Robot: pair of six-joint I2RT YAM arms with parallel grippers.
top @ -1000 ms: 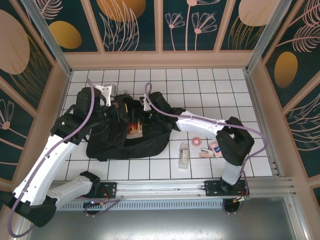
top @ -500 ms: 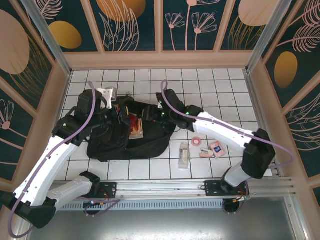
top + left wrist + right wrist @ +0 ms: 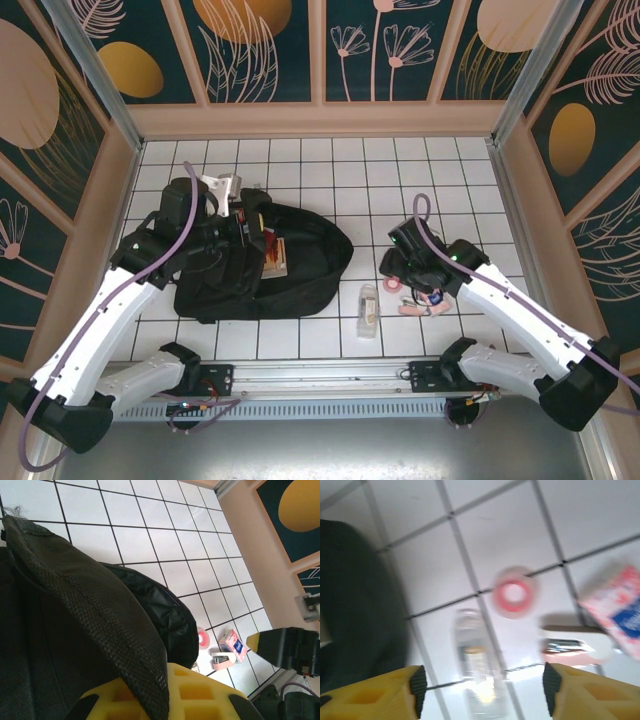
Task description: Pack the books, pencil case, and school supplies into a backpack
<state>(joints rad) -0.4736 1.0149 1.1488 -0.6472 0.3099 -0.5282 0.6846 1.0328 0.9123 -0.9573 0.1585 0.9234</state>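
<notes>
backpack (image 3: 300,262) lies open with the books (image 3: 272,257) inside. right gripper (image 3: 484,685) has withdrawn from it and now hovers to its right over the tape roll (image 3: 515,592), jaws wide and empty. left gripper (image 3: 167,697) pinches the backpack's mesh rim. judged next pick: tape roll.

Seen from above, the left arm (image 3: 100,310) stretches from its folded elbow toward 1 o'clock, and the left gripper (image 3: 167,692) is pinched on the backpack (image 3: 75,645) fabric. The right arm (image 3: 520,320) runs toward 10 o'clock, its right gripper (image 3: 482,690) spread wide and tipped downward.
</notes>
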